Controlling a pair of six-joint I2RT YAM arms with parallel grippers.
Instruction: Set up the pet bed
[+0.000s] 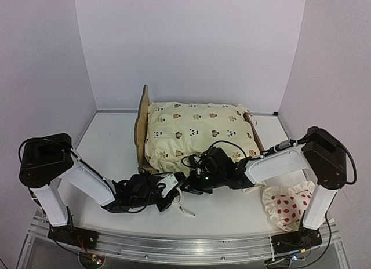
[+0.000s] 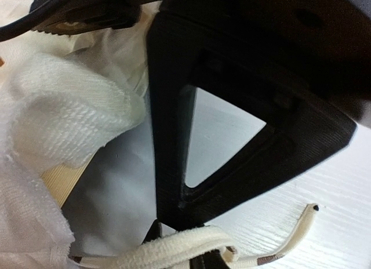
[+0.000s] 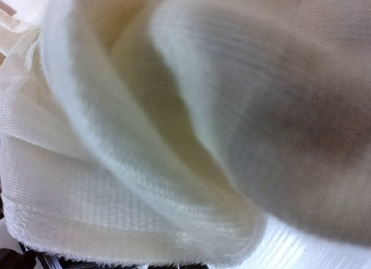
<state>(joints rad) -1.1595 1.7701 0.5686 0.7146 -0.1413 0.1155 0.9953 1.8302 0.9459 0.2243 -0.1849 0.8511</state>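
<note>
Right pincer [image 1: 198, 179], jaws closed, is sitting at the near edge of the cream printed cover [image 1: 191, 130]; whether it is pinching cloth I cannot tell. Left pincer [image 1: 169, 191] is hovering just beside it, a cream tie [image 2: 191, 244] at its tip, its opening unclear. Mid-table [image 1: 116, 144], the pet bed [image 1: 141, 121] is standing under the cover, 1 red-dotted pillow [image 1: 287, 206] lying near the right arm.

Cream animal-print cover [image 1: 194, 130] centre of white table [image 1: 110, 142]; red-dotted pillow [image 1: 287, 206] apart, near-right.
</note>
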